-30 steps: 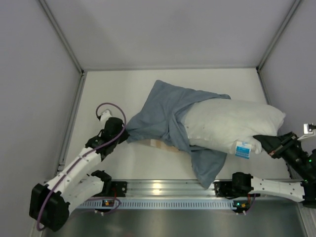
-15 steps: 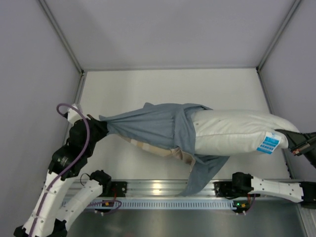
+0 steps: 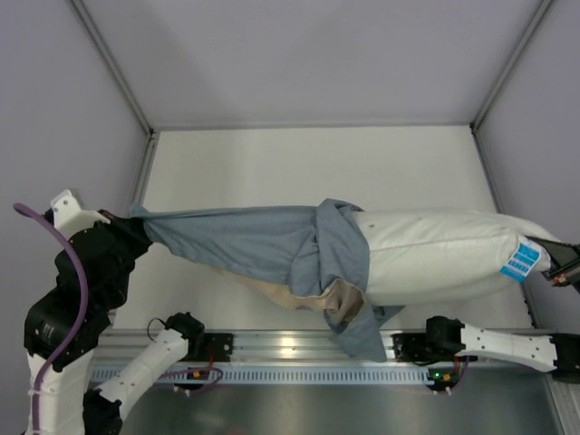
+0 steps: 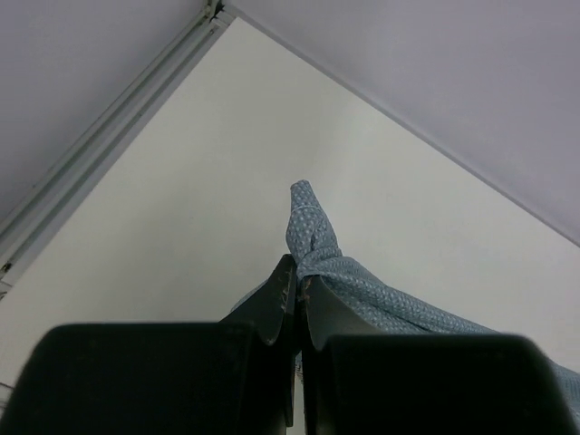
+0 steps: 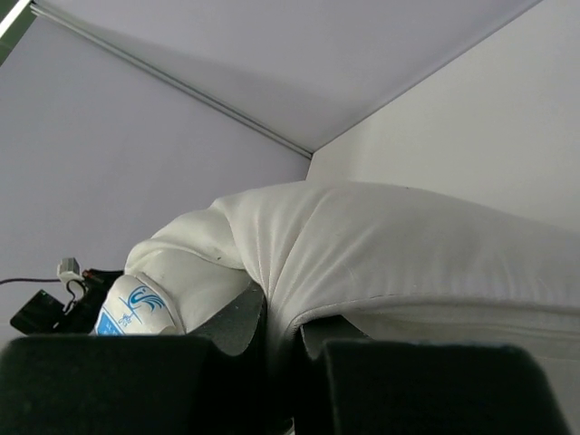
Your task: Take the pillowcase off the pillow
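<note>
Left claw (image 3: pixel 134 219) is clamped tight on a pillowcase (image 3: pixel 254 240) corner, well to the left of the pillow (image 3: pixel 435 254). In the wrist view a twisted tip of cloth pokes out past the fingertips (image 4: pixel 281 290). Right claw (image 3: pixel 549 265) is closed on the pillow's right end, just beside its blue label (image 3: pixel 520 261). Pillow lies lengthwise across the bench (image 3: pixel 272 163), its right part bare. Pillowcase stretches leftward from the pillow and bunches in folds over the pillow's left end. One flap hangs off the pillow's near left corner, with a tan patch showing there.
</note>
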Tool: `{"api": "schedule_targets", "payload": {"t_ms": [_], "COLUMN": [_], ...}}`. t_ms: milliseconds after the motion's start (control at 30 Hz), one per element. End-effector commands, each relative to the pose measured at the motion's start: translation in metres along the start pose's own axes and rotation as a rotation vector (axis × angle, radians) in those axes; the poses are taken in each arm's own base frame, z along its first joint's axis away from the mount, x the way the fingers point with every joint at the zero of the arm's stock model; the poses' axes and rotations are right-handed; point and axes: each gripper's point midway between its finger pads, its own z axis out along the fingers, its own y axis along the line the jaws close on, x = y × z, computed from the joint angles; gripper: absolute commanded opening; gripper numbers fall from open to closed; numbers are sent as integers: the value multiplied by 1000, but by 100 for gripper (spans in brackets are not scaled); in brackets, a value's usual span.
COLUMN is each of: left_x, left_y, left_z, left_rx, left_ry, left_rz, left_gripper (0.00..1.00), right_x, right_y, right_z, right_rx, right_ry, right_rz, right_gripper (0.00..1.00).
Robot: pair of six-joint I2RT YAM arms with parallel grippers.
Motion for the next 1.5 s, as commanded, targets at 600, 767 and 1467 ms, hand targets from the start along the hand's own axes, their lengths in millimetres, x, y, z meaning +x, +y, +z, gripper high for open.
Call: {"api": "schedule_targets", "payload": {"t_ms": [600,767,1467], "left_x": [-59,-66,-96], "left_y": [82,98,147], "left_z": [-43,-50,-74], "left_rx": [-70,-53,-33], "left_ry": [-181,-192,-266], "left_rz": [-130,-163,-183], "left_gripper": [0,0,0], "right_x": [-88,-88,-96], "right_y": [-68,-72,-84], "right_z": [-64,-66,-70], "right_rx": [67,78,117], "right_ry": [-284,-288,-322], "right_rz": [201,205,216], "right_gripper": [0,0,0]}}
